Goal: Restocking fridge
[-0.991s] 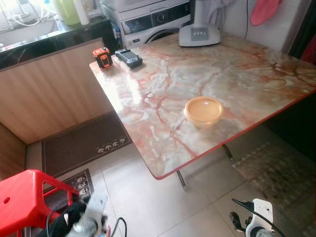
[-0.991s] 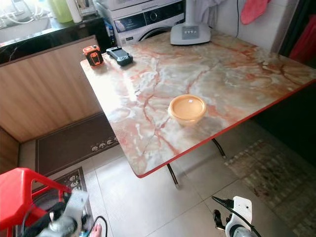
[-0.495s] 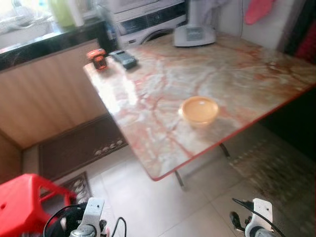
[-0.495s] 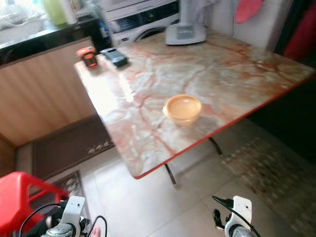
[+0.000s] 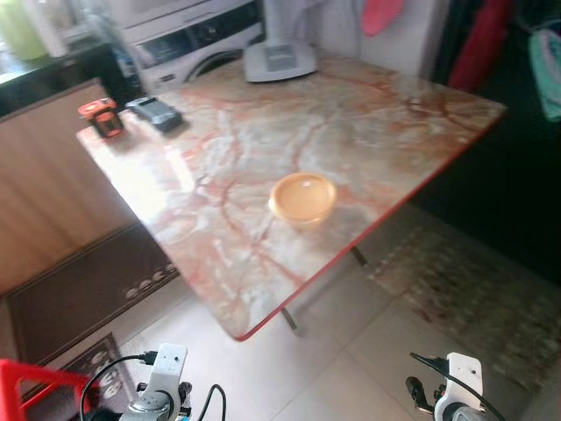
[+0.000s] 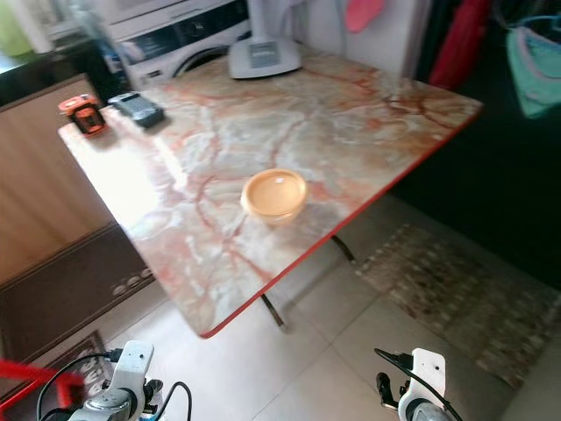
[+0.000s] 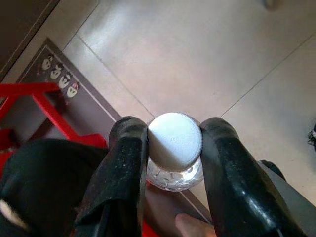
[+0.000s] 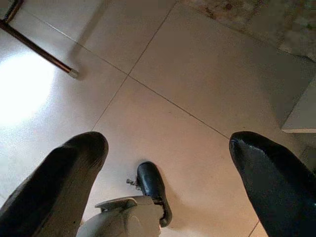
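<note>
Across the middle of the left eye view stands a marble-patterned table [image 5: 368, 132], bearing an orange lidded container [image 5: 302, 196] near its front edge, a small orange tool [image 5: 99, 117] and a dark device [image 5: 154, 112] at the upper left corner, and a white appliance base [image 5: 279, 60] at the top. No fridge can be seen, so the restocking looks to be at an early, carrying stage: one item is in hand, and reaching the fridge and placing it are left to do.

At the lower left of that view hangs the left gripper [image 7: 173, 148]; its fingers [image 7: 126, 163] are clamped on the neck of a clear bottle [image 7: 174, 170] with a white cap [image 7: 175, 140], above floor tiles [image 7: 197, 59] and a red stool [image 7: 44, 106]. The right gripper [image 8: 168, 148] hangs low at the lower right, its fingers [image 8: 64, 168] spread wide and holding nothing.
</note>
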Robot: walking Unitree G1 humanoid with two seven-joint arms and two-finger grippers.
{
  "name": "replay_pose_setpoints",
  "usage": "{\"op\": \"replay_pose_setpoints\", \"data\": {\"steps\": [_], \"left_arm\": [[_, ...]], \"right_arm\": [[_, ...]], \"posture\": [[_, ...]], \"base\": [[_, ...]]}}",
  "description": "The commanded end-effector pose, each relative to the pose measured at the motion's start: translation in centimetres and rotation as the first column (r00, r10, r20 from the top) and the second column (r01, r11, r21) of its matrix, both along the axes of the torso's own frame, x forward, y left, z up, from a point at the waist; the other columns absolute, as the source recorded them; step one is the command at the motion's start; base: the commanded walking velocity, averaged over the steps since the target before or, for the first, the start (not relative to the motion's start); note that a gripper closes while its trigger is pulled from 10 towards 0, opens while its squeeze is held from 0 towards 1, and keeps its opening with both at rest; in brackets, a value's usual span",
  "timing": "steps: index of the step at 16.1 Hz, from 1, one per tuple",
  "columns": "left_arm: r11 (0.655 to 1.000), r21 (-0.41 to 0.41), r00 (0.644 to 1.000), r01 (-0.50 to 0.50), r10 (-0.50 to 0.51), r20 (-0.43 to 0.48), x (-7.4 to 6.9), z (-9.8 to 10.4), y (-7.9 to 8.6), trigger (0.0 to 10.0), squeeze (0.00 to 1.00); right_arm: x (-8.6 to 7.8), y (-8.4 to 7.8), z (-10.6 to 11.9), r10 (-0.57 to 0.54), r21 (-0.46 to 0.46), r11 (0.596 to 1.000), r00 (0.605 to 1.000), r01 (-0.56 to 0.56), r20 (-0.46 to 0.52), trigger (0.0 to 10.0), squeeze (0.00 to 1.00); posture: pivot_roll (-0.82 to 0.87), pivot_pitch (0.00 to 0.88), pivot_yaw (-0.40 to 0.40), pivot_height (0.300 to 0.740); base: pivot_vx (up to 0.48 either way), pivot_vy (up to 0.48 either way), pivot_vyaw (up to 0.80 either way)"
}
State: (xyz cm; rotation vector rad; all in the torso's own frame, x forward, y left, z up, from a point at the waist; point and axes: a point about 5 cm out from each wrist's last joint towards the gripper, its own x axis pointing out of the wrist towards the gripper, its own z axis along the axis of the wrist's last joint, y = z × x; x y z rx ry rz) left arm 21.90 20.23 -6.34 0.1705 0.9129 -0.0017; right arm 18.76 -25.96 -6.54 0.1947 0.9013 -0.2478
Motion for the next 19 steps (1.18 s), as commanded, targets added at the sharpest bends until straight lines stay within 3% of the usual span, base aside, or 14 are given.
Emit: {"op": "replay_pose_setpoints", "data": {"steps": [1, 5, 8, 16, 19], "left_arm": [[1.0, 0.018, 1.0, -0.012, 0.013, -0.025, -0.53, -0.16, 0.97, 10.0, 0.0], [1.0, 0.01, 0.999, -0.015, 0.016, -0.029, -0.63, -0.22, 0.92, 10.0, 0.0], [1.0, 0.007, 0.999, -0.017, 0.017, -0.032, -0.64, -0.24, 0.9, 10.0, 0.0], [0.999, -0.006, 0.999, -0.034, 0.034, -0.029, -0.61, -0.25, 0.74, 10.0, 0.0], [0.999, 0.005, 0.999, -0.038, 0.038, -0.036, -0.66, -0.29, 0.78, 10.0, 0.0]], "right_arm": [[-0.24, 0.33, -0.25, 0.01, 0.009, 1.0, 1.0, -0.01, -0.018, 10.0, 0.0], [-0.32, 0.36, -0.29, 0.02, 0.01, 1.0, 1.0, -0.019, -0.022, 10.0, 0.0], [-0.28, 0.36, -0.26, 0.01, 0.014, 1.0, 1.0, -0.009, -0.012, 10.0, 0.0], [-0.24, 0.19, -0.18, 0.004, 0.011, 1.0, 1.0, -0.003, -0.008, 10.0, 0.0], [-0.26, 0.14, -0.18, 0.002, 0.008, 1.0, 1.0, -0.002, -0.01, 10.0, 0.0]], "posture": [[-0.13, 0.033, 0.136, 0.74], [-0.13, 0.021, 0.133, 0.74], [-0.13, 0.022, 0.134, 0.74], [-0.13, 0.036, 0.129, 0.74], [-0.13, 0.038, 0.125, 0.74]], "base": [[0.0, 0.0, -0.74], [0.0, 0.0, -0.72], [0.0, 0.0, 0.0], [-0.379, 0.0, 0.0], [-0.085, 0.0, 0.0]]}}
